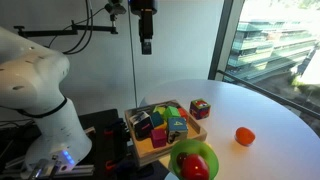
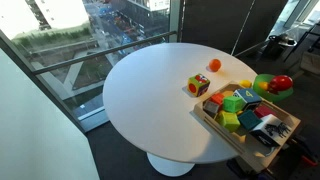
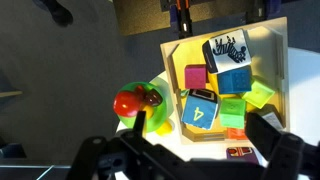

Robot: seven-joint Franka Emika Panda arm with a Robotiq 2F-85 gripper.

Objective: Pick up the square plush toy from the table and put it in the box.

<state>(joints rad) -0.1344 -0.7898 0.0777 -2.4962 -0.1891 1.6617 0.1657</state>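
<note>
Your end effector [image 1: 146,42] hangs wide open and empty at top centre; the square plush toy [image 1: 200,108] sits on the counter [image 1: 265,105] just right of the box [image 1: 148,153].

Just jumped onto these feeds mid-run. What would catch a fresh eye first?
The light-wood box, crammed with bright blocks at the table edge nearest the robot, stands out first. A green bowl holding a red round thing sits right beside it. The square plush toy and an orange ball sit apart on the bare white table, and the gripper hangs high above, open.
</note>
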